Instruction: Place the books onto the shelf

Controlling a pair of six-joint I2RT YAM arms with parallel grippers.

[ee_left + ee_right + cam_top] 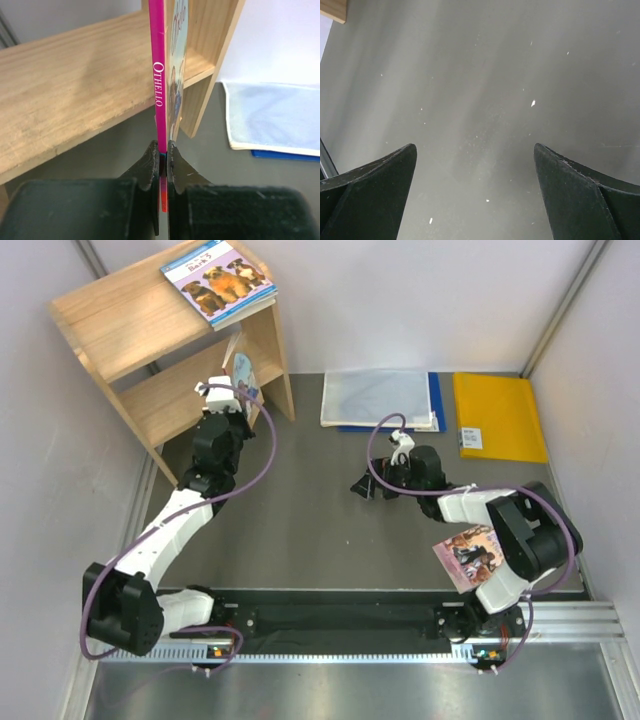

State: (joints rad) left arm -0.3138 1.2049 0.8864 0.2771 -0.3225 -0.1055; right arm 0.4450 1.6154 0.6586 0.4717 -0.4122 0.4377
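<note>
- The left gripper (164,150) pinches the Othello book (159,85) by its spine edge alone, with the book upright just off the lower board (75,100) of the shelf (110,315). With so short a hold, the thin book may pivot or slide out.
- If it is pushed in crooked, its cover could catch the side panel and buckle.
- The dog book (218,278) lies at the end of the top board — a knock to the shelf might tip it off.
- The right gripper (475,165), jaws spread wide, hangs over bare table (495,75); the pink-purple book (468,557) sits by its arm's base — awkward to reach.
</note>
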